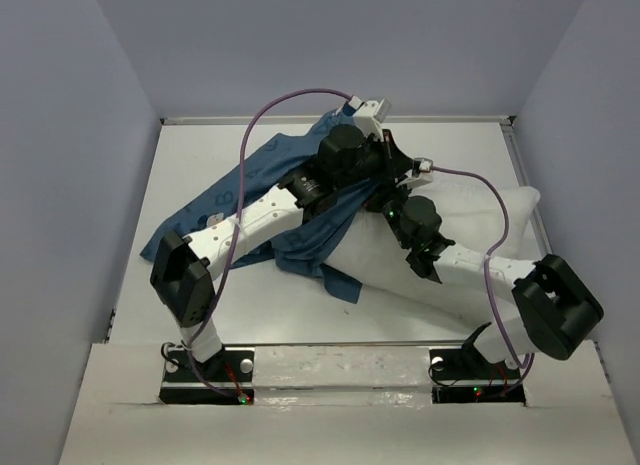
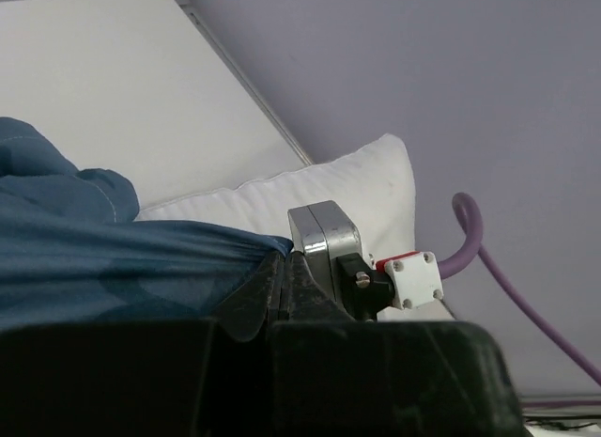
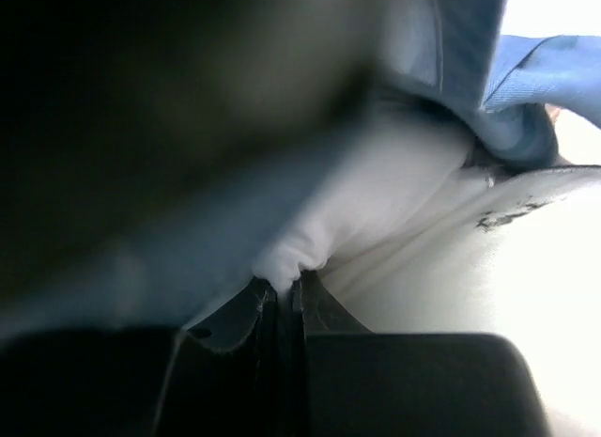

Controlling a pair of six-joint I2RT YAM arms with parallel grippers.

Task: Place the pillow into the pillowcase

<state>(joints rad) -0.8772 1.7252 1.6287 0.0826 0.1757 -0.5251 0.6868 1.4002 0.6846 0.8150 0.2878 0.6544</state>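
Your left fingers (image 2: 282,285) are clamped shut on a taut edge of the pillowcase (image 1: 240,190), right fingers (image 3: 286,301) pinched tight on a fold of the pillow (image 1: 470,210). Pillow's on the worktop (image 1: 450,145), right of middle, only its left end under the blue cloth, most of it outside. Risk I see: tug hard and that thin pinch slips, or the case bunches and just drapes over the corner

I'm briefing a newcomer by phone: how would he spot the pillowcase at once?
On the white table, look left of centre under the left arm. The pillowcase is the crumpled cloth stretching from there onto the pillow. It alone is dark blue with paler print; the pillow is plain white.
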